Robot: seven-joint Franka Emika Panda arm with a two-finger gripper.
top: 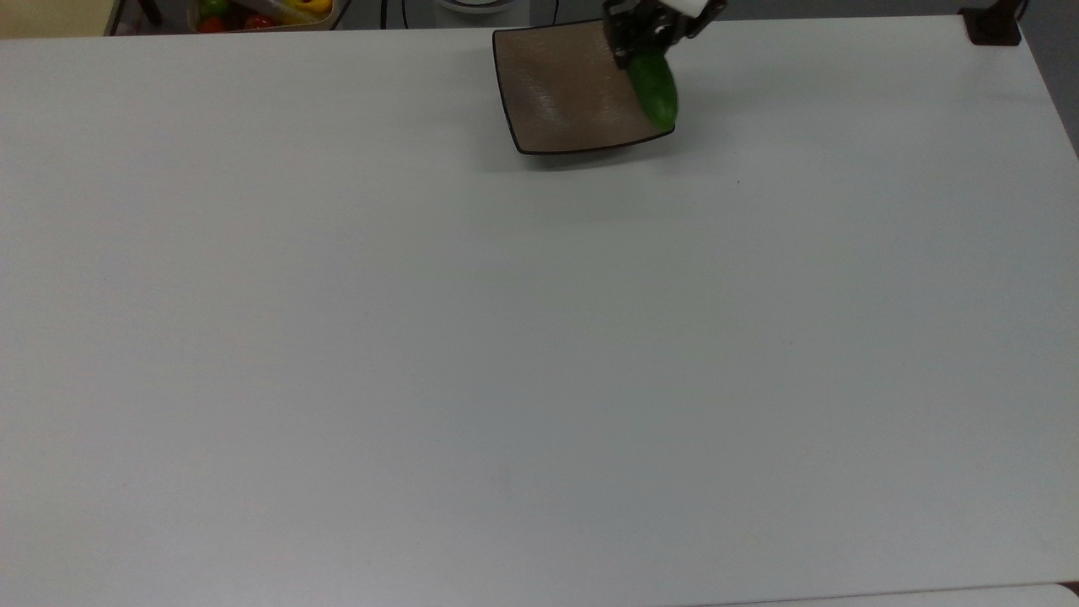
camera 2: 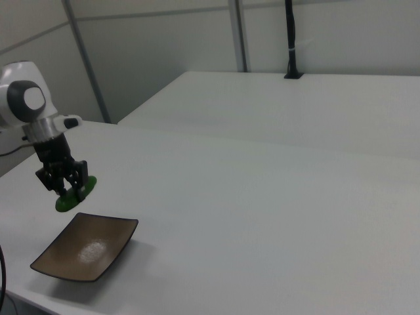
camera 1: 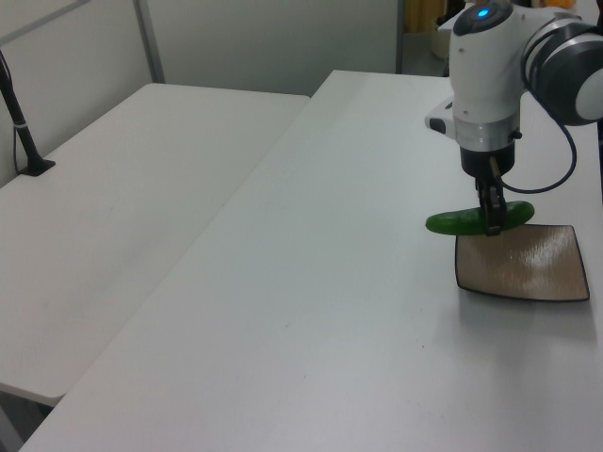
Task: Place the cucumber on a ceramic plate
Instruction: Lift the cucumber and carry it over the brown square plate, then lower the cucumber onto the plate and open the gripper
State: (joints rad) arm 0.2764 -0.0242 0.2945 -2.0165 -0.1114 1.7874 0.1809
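The green cucumber (top: pixel 655 93) hangs in the air with my gripper (top: pixel 642 46) shut on its middle. In the top view it overlaps the right edge of the square brown ceramic plate (top: pixel 565 88). From the left view, the cucumber (camera 1: pixel 460 222) floats level over the plate's (camera 1: pixel 523 266) far edge, held by the gripper (camera 1: pixel 492 224). The right view has the cucumber (camera 2: pixel 73 196) well above the plate (camera 2: pixel 88 247), gripper (camera 2: pixel 65 188) around it. The plate holds nothing.
The plate sits near the far edge of the white table (top: pixel 539 337) in the top view. A bin of coloured fruit (top: pixel 261 12) stands beyond that edge at the top view's upper left. A second white table (camera 1: pixel 122 198) lies alongside.
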